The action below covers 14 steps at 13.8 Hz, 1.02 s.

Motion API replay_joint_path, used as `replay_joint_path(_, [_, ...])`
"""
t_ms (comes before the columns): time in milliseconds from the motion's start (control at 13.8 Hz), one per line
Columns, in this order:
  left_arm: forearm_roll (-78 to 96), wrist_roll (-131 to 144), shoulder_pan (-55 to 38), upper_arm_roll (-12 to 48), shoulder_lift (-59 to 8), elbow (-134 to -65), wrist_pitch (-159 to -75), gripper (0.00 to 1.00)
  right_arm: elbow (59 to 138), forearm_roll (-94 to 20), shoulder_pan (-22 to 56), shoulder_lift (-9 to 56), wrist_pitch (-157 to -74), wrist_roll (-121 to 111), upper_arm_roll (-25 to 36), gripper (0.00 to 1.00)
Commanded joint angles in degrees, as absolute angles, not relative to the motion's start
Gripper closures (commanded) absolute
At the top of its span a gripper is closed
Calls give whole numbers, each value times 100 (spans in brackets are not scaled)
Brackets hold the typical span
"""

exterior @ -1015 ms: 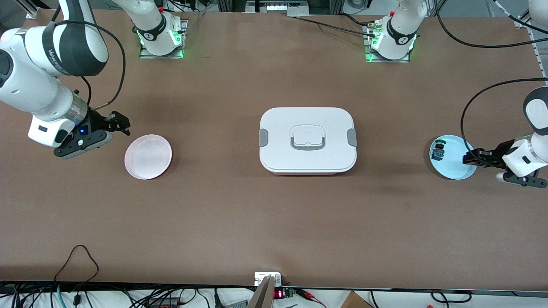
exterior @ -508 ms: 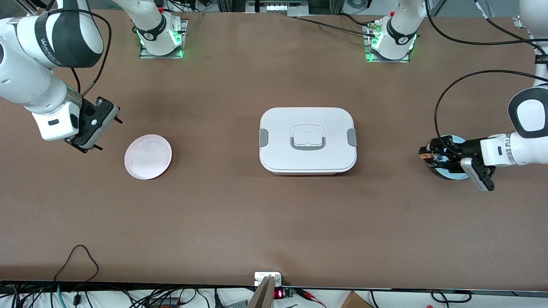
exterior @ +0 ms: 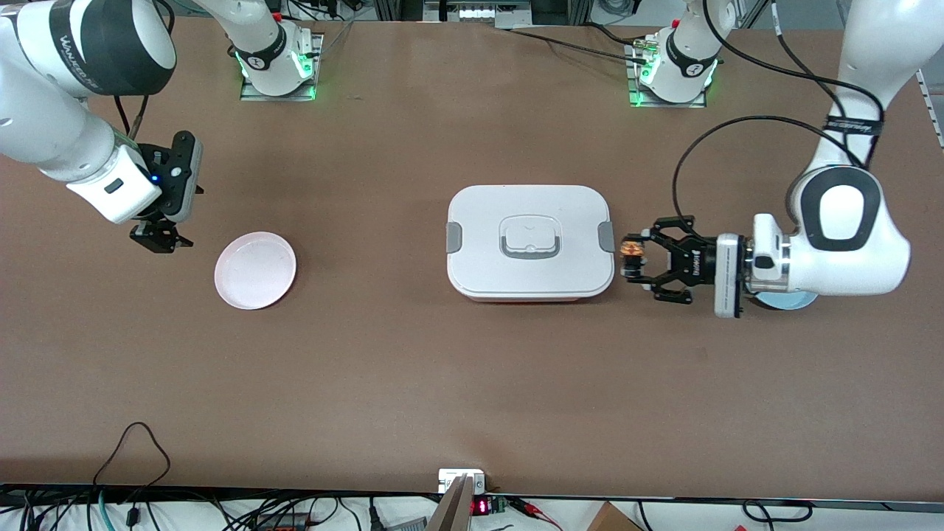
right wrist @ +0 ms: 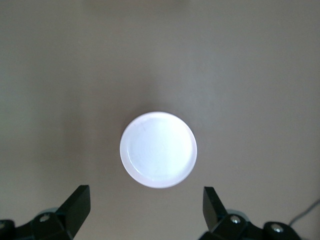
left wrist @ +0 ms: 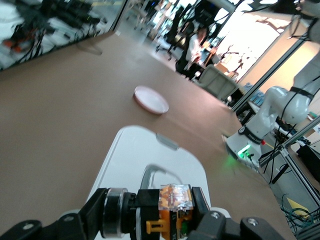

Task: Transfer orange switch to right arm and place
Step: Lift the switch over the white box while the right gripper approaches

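The orange switch, a small black body with an orange top, is clamped sideways in my left gripper, which is shut on it. That gripper is held high over the table, just off the white box's end toward the left arm. In the left wrist view the orange switch fills the gap between the left gripper's jaws. My right gripper is open and empty, above the table beside the pink plate. The right wrist view shows the right gripper with the pink plate just past its fingertips.
A white lidded box with grey latches stands mid-table; the left wrist view shows the box and the pink plate. A light blue plate peeks out from under the left arm's wrist.
My left gripper has carried the orange switch away from the blue plate toward the white box. The right gripper has swung round and now points down beside the pink plate.
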<state>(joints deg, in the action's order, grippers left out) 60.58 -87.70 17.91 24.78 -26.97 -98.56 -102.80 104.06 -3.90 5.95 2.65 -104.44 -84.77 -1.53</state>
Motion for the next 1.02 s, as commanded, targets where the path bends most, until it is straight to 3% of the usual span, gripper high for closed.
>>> replay_joint_path(0, [7019, -9832, 1679, 2741, -2760, -9756, -10213, 89, 10266, -1402, 519, 281, -10099, -9234, -132, 0])
replay_joint_path(435, [9233, -12364, 749, 2865, -2716, -10062, -11002, 93, 10310, -4898, 62, 719, -9651, -10914, -88, 0])
replay_joint_path(943, [11396, -13594, -473, 2865, -2716, -10081, -12014, 93, 10301, -7766, 61, 1660, -9070, -11672, -123, 0])
